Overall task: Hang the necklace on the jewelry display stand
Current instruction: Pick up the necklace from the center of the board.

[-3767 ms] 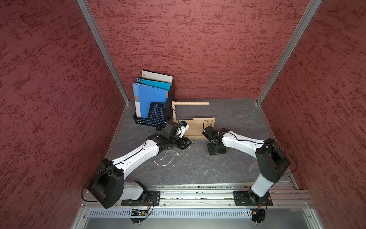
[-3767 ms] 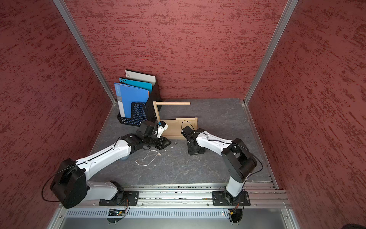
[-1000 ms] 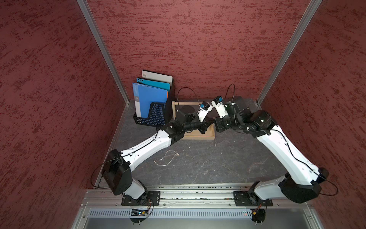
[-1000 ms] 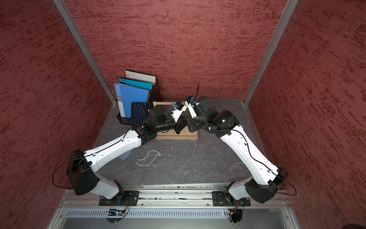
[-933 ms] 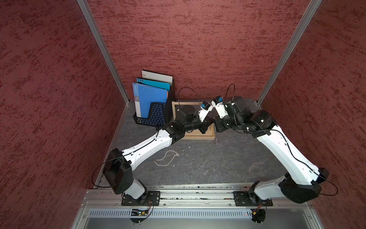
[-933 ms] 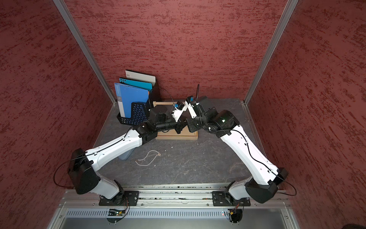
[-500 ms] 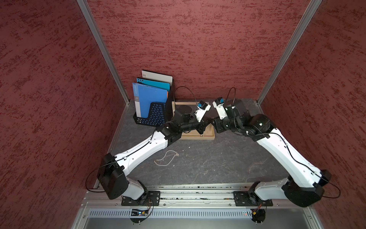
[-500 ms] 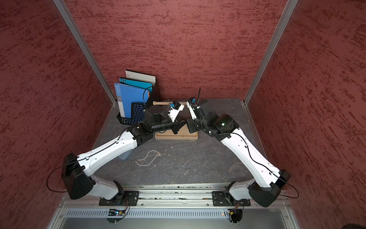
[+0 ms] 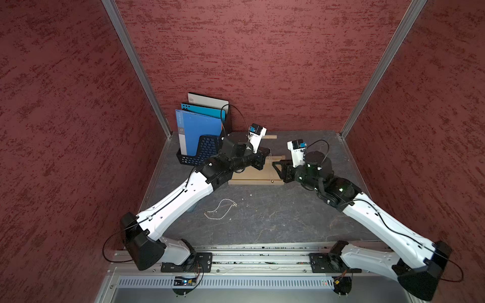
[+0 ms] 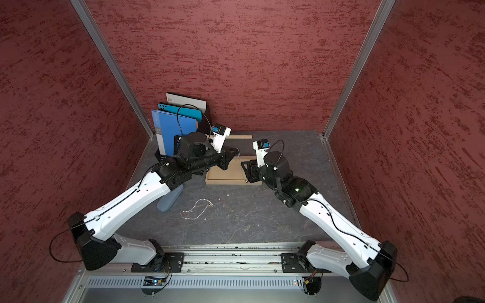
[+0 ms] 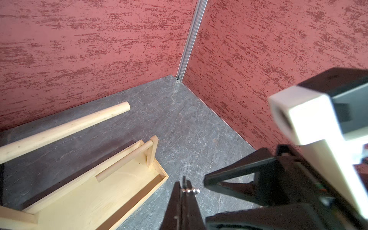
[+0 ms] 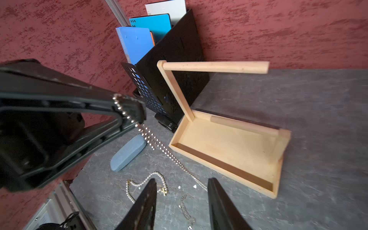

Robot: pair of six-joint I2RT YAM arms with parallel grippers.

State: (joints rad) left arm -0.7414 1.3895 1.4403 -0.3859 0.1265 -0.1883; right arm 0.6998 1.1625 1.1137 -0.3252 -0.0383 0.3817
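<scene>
You had a spare strand lying on the desk at seven o'clock from the jewelry display stand, which stood at twelve o'clock on the desk. Your left tool was clamped on the necklace, its chain hanging just beside the tray. The crossbar was bare, so pick-up looked done and the hanging itself remained. Your right tool, jaws apart, sat at the chain's lower end, gripping nothing.
</scene>
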